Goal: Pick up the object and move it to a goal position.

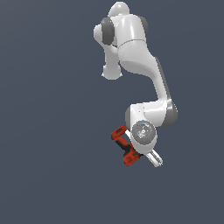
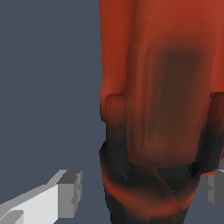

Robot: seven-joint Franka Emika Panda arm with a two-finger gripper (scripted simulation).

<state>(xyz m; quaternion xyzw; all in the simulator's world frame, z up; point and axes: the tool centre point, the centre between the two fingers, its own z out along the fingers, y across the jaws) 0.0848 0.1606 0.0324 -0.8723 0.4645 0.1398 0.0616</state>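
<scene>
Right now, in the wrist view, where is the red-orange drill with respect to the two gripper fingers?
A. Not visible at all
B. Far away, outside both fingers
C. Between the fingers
C: in the wrist view the drill fills the space between the two pale fingers, with a gap showing on one side.

A plain dark blue-grey surface [image 1: 48, 144] extends beneath and all around the end effector, uniform throughout.
</scene>
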